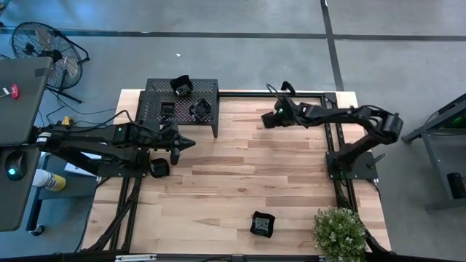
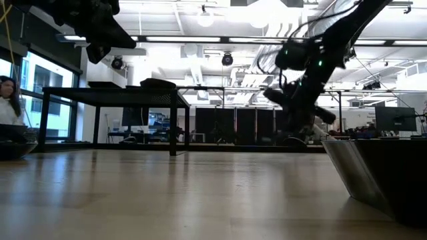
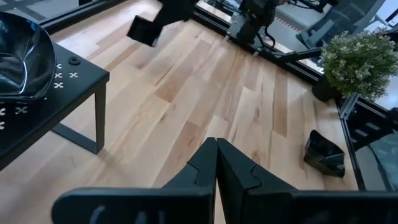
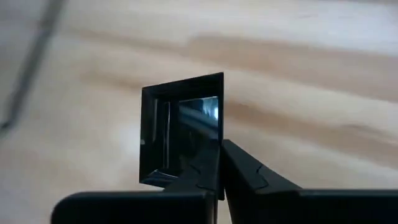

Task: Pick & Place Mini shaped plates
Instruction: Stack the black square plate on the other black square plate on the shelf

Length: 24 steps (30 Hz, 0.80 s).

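Three glossy black mini plates [image 1: 200,109] lie on the black perforated rack [image 1: 156,91] at the table's far left; one wavy one [image 3: 22,56] shows in the left wrist view. Another plate [image 1: 262,224] rests on the wood near the front edge, also seen as plate [image 3: 323,152]. A further plate [image 1: 159,169] lies under my left arm. My right gripper [image 1: 268,120] is at the far middle of the table, shut on a square plate [image 4: 183,134]. My left gripper [image 3: 216,162] hangs shut above the table, just in front of the rack, with nothing in it. My right gripper pinches the square plate's raised rim [image 4: 217,134] on one side between its two fingers [image 4: 245,174]. The fingers slant down from the table's right. The plate stands tipped up on edge in the hold, its hollow turned toward the wrist camera, and looks lifted off the wood [image 3: 144,29].
A potted plant [image 1: 338,231] stands at the near right corner. Black frame rails [image 1: 331,131] run along the far and right edges. In the low view a plate [image 2: 380,177] lies close in front of the camera. Bare wood spans the table's middle [image 1: 247,175].
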Each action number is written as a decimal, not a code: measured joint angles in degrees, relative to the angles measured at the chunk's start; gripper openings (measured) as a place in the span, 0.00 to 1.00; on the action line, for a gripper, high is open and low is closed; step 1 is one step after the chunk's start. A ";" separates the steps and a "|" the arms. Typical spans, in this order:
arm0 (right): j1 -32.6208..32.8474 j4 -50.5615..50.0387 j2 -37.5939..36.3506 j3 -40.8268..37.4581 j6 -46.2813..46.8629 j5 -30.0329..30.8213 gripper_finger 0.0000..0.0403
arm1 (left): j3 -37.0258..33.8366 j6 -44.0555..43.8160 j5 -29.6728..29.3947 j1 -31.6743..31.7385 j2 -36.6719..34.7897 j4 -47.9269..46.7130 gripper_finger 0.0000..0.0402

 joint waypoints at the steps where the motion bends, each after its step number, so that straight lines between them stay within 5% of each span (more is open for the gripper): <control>1: 1.14 0.23 -0.97 0.00 -1.09 -1.48 0.02 | 0.00 0.02 0.00 -0.02 0.00 -0.04 0.00; 7: 13.12 3.64 -2.34 0.00 -5.44 -7.59 0.01 | 0.00 0.15 0.55 -0.01 0.00 -0.03 0.00; 13: 23.97 13.38 4.47 1.26 -6.74 -7.71 0.01 | 0.00 0.15 4.73 0.00 0.04 -1.00 0.00; 24: 25.50 10.72 30.21 29.26 -23.45 -15.28 0.01 | 0.02 0.06 9.30 0.00 3.12 -4.48 0.00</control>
